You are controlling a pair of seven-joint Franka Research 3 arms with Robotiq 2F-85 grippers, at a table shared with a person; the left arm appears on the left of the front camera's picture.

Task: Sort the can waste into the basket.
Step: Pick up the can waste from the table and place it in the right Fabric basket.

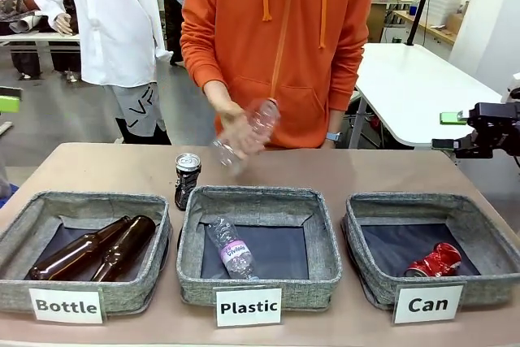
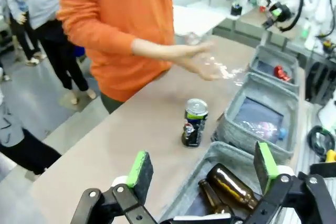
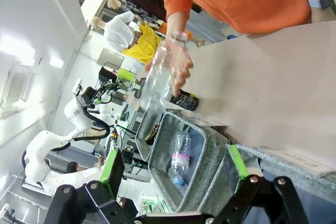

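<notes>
A crushed red can (image 1: 435, 262) lies inside the grey "Can" basket (image 1: 428, 201) at the right. A dark can with a silver top (image 1: 188, 178) stands upright on the table behind the "Plastic" bin, and I also see this dark can (image 2: 195, 123) ahead of my left gripper (image 2: 202, 169), which is open and empty, well back from it. The red can (image 2: 282, 73) lies in the farthest bin. My right gripper (image 1: 448, 131) hovers open off the table's right edge, holding nothing. From the right gripper (image 3: 174, 162) the dark can (image 3: 184, 99) is far off.
A person in an orange hoodie holds a clear plastic bottle (image 1: 248, 129) above the table behind the "Plastic" bin (image 1: 258, 199), which contains one clear bottle (image 1: 230, 249). The "Bottle" bin (image 1: 81, 201) holds two brown glass bottles (image 1: 106, 251). Other people stand behind.
</notes>
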